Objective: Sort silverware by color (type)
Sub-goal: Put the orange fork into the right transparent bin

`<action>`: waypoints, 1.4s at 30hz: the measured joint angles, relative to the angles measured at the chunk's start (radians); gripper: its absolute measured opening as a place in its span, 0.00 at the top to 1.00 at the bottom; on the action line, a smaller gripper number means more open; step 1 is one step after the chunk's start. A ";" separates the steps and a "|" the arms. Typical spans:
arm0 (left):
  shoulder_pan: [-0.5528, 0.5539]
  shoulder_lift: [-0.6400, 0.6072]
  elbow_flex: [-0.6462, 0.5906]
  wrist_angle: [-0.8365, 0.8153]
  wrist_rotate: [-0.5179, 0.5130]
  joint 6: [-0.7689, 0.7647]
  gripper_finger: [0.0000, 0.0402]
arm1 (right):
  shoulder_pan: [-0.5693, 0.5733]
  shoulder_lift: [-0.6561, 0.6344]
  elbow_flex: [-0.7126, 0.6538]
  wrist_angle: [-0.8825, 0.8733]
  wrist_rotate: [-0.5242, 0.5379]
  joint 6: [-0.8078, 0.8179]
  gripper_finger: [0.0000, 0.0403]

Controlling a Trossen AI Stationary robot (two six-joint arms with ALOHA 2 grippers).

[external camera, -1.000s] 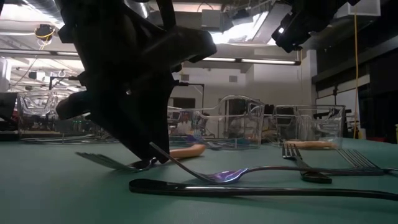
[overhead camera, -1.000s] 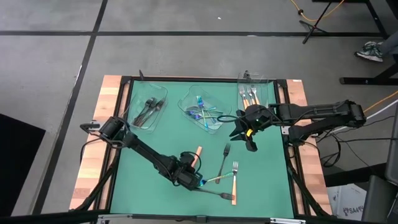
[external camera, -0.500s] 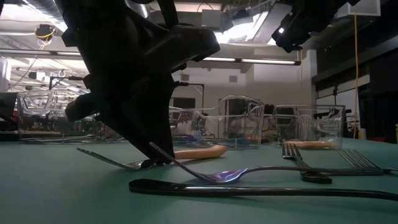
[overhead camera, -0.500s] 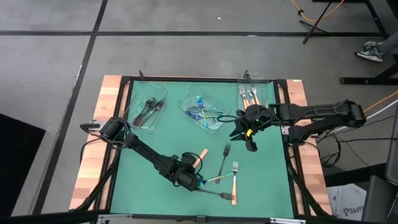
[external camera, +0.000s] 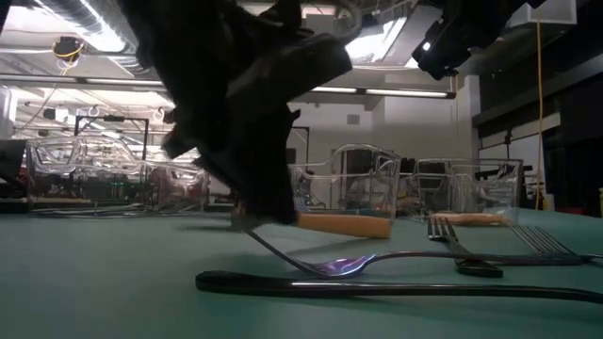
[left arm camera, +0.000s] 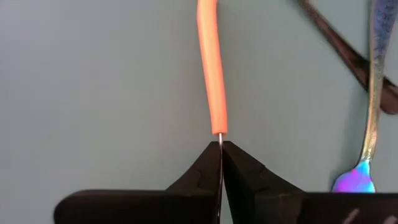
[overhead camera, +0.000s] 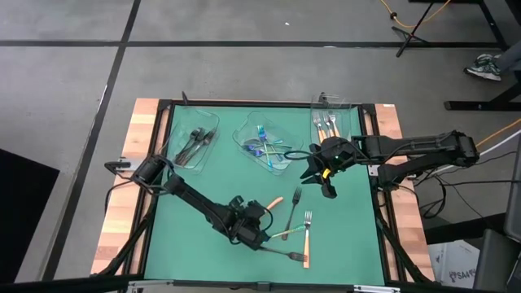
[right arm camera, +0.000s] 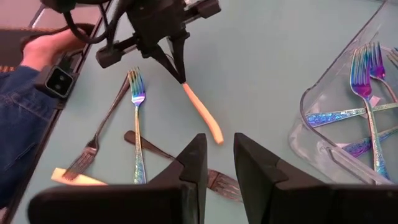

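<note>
An orange-handled utensil (overhead camera: 275, 202) is at the middle of the green mat, with my left gripper (overhead camera: 259, 220) shut on its metal part; its handle (left arm camera: 211, 68) sticks out past the fingertips. Its working end is hidden behind the gripper. Nearby on the mat lie a dark fork (overhead camera: 295, 207), an iridescent fork (overhead camera: 281, 234), an orange-handled fork (overhead camera: 307, 236) and a long dark utensil (overhead camera: 285, 254). My right gripper (overhead camera: 326, 183) hangs above the mat's right part, open (right arm camera: 221, 155), with nothing between its fingers. My left gripper pinches the thin metal neck (left arm camera: 219, 137) just below the orange handle between its two fingertips (left arm camera: 205, 165), the metal showing edge-on. The fingers slant down from the table's left, and the handle (right arm camera: 202, 112) runs on beyond them. In the low view the handle (external camera: 344, 224) lies about level.
Three clear trays stand along the far side: one with dark utensils (overhead camera: 194, 146), one with iridescent ones (overhead camera: 264, 146), one with orange-handled forks (overhead camera: 328, 122). A person's hand (right arm camera: 50, 43) and blue sleeve (right arm camera: 18, 124) show at the table's near edge.
My left gripper has shut on the orange-handled utensil and rolled its wrist. The utensil's tine end, which lay on the mat, has come up, and the handle has swung from pointing at the far edge toward the right.
</note>
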 joint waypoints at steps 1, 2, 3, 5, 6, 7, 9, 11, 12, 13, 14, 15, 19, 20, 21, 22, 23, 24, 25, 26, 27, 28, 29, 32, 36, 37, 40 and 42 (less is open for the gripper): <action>0.002 0.000 0.003 0.004 -0.006 0.026 0.97 | 0.000 0.000 0.000 0.001 0.000 0.012 0.83; 0.005 0.000 0.004 0.007 -0.011 0.049 0.97 | 0.000 0.000 0.000 0.001 0.000 0.021 0.82; 0.007 0.000 0.005 0.007 -0.016 0.068 0.97 | 0.000 0.000 0.000 0.001 0.000 0.032 0.82; 0.013 0.000 0.005 0.006 -0.022 0.101 0.98 | 0.000 0.000 0.000 0.001 0.000 0.048 0.78; 0.017 0.000 0.005 0.007 -0.022 0.119 0.99 | 0.000 0.000 0.000 0.001 0.000 0.050 0.76; 0.020 -0.001 0.005 0.008 -0.023 0.135 0.99 | 0.000 0.000 0.000 0.002 0.000 0.051 0.74; 0.029 -0.001 0.005 0.008 -0.025 0.161 0.99 | 0.000 0.000 0.000 0.004 0.000 0.052 0.68; 0.037 -0.001 0.005 0.008 -0.025 0.182 0.99 | 0.000 0.000 0.000 0.019 0.000 0.052 0.64; 0.041 -0.001 0.005 0.009 -0.025 0.185 0.99 | 0.000 0.000 0.000 0.031 0.000 0.052 0.62; 0.045 -0.002 0.005 0.009 -0.025 0.190 0.99 | 0.000 0.000 0.000 0.044 0.000 0.052 0.60; 0.049 -0.003 0.005 0.009 -0.026 0.197 0.99 | 0.000 0.000 0.000 0.057 0.000 0.053 0.59; 0.052 -0.003 0.005 0.010 -0.027 0.203 0.99 | 0.000 0.000 0.000 0.069 0.000 0.053 0.57; 0.061 -0.003 0.005 0.042 -0.031 0.241 1.00 | 0.000 0.009 0.001 0.103 0.000 0.054 0.55; 0.062 -0.003 0.005 0.061 -0.037 0.258 1.00 | 0.000 0.013 0.001 0.105 0.000 0.053 0.55; 0.062 -0.003 0.005 0.080 -0.045 0.280 1.00 | 0.000 0.019 0.001 0.106 0.000 0.054 0.55; 0.062 -0.003 0.005 0.103 -0.051 0.305 1.00 | 0.000 0.025 0.001 0.106 0.000 0.054 0.55; 0.062 -0.004 0.005 0.126 -0.054 0.333 1.00 | 0.000 0.034 0.001 0.105 0.000 0.054 0.55; 0.064 -0.004 0.005 0.150 -0.056 0.364 1.00 | 0.000 0.043 0.001 0.104 0.000 0.054 0.54; 0.066 -0.005 0.005 0.174 -0.055 0.395 1.00 | 0.000 0.055 0.001 0.104 0.000 0.054 0.54; 0.067 -0.005 0.005 0.196 -0.052 0.421 1.00 | 0.000 0.065 0.001 0.105 -0.001 0.054 0.54; 0.070 -0.005 0.005 0.217 -0.049 0.444 1.00 | 0.000 0.076 0.001 0.104 -0.003 0.054 0.54; 0.073 -0.005 0.005 0.236 -0.048 0.467 1.00 | 0.000 0.089 0.001 0.105 -0.003 0.054 0.54; 0.076 -0.005 0.006 0.252 -0.047 0.486 1.00 | 0.000 0.101 0.001 0.104 -0.003 0.053 0.54; 0.084 -0.005 0.006 0.284 -0.047 0.531 1.00 | 0.000 0.138 0.001 0.103 -0.038 0.053 0.54; 0.098 -0.005 0.006 0.320 -0.045 0.579 1.00 | 0.001 0.187 0.001 0.103 -0.110 0.048 0.54; 0.101 -0.005 0.006 0.326 -0.045 0.589 1.00 | 0.001 0.198 0.001 0.104 -0.113 0.047 0.54; 0.111 -0.005 0.006 0.345 -0.046 0.608 1.00 | 0.001 0.229 0.001 0.103 -0.116 0.046 0.54; 0.117 -0.005 0.006 0.364 -0.045 0.627 1.00 | 0.001 0.249 0.001 0.102 -0.117 0.035 0.54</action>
